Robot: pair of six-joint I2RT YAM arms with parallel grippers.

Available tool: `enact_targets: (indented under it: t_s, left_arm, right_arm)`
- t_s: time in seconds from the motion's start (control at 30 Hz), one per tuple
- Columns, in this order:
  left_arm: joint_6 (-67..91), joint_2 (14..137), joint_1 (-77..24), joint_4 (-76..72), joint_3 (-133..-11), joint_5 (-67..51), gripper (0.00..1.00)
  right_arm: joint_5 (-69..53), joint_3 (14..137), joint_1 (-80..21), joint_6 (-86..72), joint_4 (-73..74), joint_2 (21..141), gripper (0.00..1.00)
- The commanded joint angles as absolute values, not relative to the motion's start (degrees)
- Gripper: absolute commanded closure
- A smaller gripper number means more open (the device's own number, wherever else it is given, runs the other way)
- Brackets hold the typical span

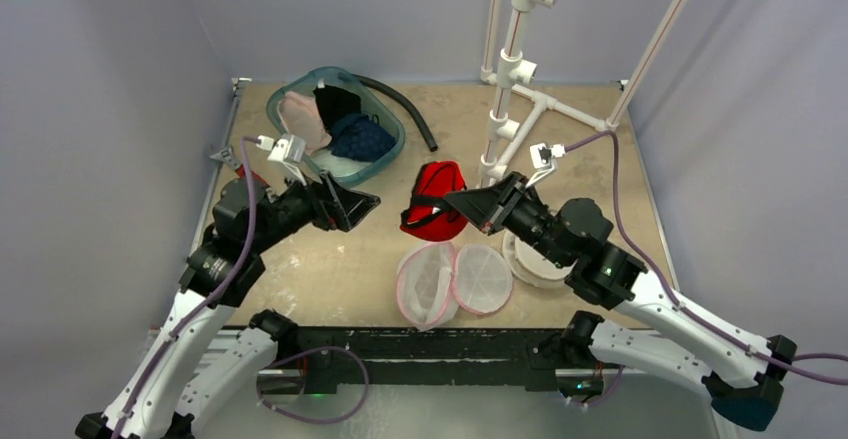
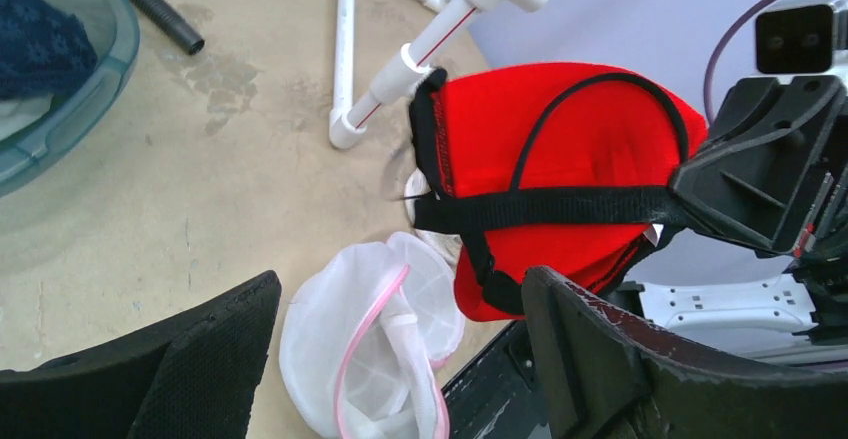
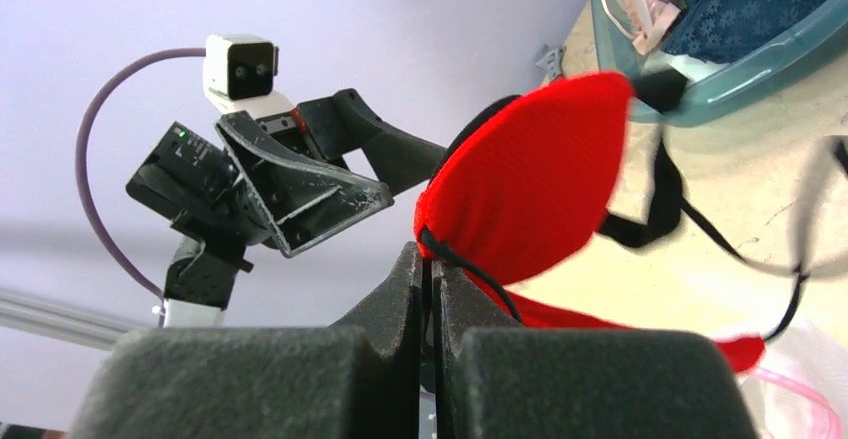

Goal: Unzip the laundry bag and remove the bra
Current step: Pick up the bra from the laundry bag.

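Note:
The red bra (image 1: 437,199) with black straps hangs above the table's middle, out of the bag. My right gripper (image 1: 470,204) is shut on its edge; in the right wrist view the closed fingers (image 3: 405,289) pinch the bra (image 3: 540,189) where a black strap meets the cup. My left gripper (image 1: 355,204) stands open just left of the bra, apart from it, with nothing between its fingers. The white mesh laundry bag (image 1: 455,279) with pink trim lies unzipped and spread open near the front edge. In the left wrist view the bag (image 2: 370,339) lies below the bra (image 2: 580,149).
A teal basket (image 1: 277,114) holding several garments sits at the back left, with a black hose (image 1: 410,114) curving beside it. A white pipe rack (image 1: 515,89) stands at the back right. A white round item (image 1: 530,264) lies under my right arm.

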State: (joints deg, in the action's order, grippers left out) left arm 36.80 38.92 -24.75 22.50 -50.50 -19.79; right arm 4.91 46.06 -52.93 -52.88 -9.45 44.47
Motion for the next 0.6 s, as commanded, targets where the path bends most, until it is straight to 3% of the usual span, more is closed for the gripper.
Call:
enact_targets:
  t_s: [0.0, 0.23, 0.57]
  left_arm:
    - [37.0, 37.6, -24.5, 16.8, -50.0, -20.5, 0.11]
    - [36.3, 35.0, -24.6, 4.9, -45.9, -31.6, 0.09]
    - [62.1, 36.3, -24.9, -19.9, -30.0, -44.9, 0.12]
  right_arm:
    - [4.3, 47.8, -52.5, -55.1, -8.9, 42.2, 1.00]
    - [3.3, 47.7, -52.5, -53.8, -9.0, 39.9, 1.00]
    - [1.1, 43.0, -52.5, -48.0, -15.3, 35.1, 1.00]
